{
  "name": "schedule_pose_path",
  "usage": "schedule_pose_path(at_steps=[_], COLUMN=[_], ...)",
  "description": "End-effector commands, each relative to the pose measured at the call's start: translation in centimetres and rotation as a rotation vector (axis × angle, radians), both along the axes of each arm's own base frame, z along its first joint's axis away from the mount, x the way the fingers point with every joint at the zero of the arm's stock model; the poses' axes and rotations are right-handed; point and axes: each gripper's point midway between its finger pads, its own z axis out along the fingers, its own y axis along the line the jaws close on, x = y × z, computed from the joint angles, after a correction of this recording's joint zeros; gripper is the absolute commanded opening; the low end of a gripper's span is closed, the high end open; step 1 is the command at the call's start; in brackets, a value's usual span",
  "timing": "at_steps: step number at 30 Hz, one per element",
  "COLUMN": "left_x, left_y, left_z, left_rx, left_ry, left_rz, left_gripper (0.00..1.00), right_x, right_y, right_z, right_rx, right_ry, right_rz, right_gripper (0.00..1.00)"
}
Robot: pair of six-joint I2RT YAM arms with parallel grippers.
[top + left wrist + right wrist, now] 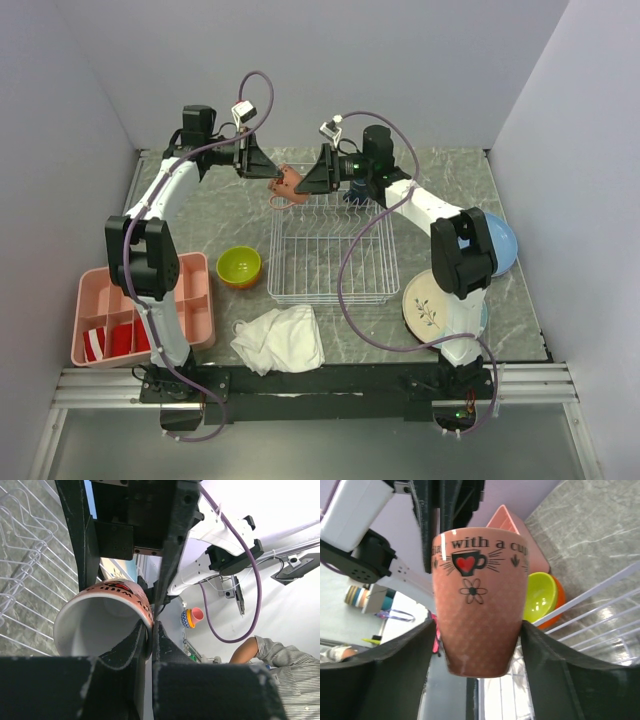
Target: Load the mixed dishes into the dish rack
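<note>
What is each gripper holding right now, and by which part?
Left gripper pinches the pink mug by its rim wall. Right gripper flanks the mug's lower body; whether it grips yet cannot be told.

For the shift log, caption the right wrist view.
Right gripper brackets the pink mug by the dish rack; lime-green bowl behind.

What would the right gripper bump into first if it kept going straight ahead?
The mug. It sits between the fingers of the right gripper, bottom toward it, so they would meet almost at once. Behind it is the left gripper, pinching the mug's rim.
</note>
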Motion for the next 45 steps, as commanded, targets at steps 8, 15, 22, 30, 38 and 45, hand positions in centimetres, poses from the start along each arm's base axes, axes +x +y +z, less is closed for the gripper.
schedule_pose_path(at_steps=[8, 15, 22, 30, 38, 45], left_x=[-2.3, -2.2, -1.9, 2.3, 4.5, 2.3], left_y=[0.7, 0.9, 1.4, 2.5, 5.2, 6.4], left_z=[2.4, 2.1, 1.5, -0.1, -2.0, -2.9], left_rx=[-0.105, -0.121, -0.123, 0.028, 0.175, 0.200], left_ry=[-0.101, -0.143, -0.131, -0.253, -0.328, -0.370], left_rz=[-0.185, -0.168, -0.145, 0.083, 0.263, 0.314], left_gripper=[0.01, 0.01, 0.01, 0.47, 0.54, 0.54], right_x=[-0.7, -0.4, 0.0, 3.1, 8.6, 11.3], right_y=[0.2, 0.0, -0.8, -4.2, -8.7, -9.7], right_z=[1.6, 1.5, 1.2, 0.7, 0.4, -0.1], right_rx=[-0.007, -0.016, -0.049, -0.333, -0.761, -1.060], right_ry=[-0.092, -0.093, -0.113, -0.375, -0.727, -1.098], right_rz=[-0.002, -0.030, -0.074, -0.259, -0.285, -0.153], right_gripper=[0.72, 0.70, 0.52, 0.31, 0.22, 0.22])
